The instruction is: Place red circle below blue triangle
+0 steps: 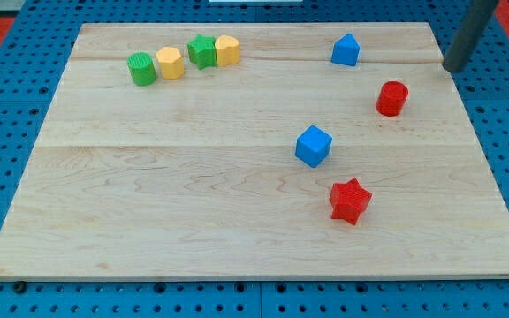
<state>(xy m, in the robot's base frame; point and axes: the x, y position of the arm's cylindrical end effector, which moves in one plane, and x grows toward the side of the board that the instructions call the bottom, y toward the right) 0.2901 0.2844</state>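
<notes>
The red circle [392, 98] lies on the wooden board at the view's right. The blue triangle [345, 50] sits near the view's top, up and to the left of the red circle. My tip [451, 68] is at the board's right edge near the top, to the right of and slightly above the red circle, apart from it and from the blue triangle.
A blue cube [313, 146] and a red star [350, 200] lie below the red circle toward the middle. A row of a green circle [141, 68], a yellow block [170, 63], a green star [202, 51] and a yellow block [227, 50] lies at the top left.
</notes>
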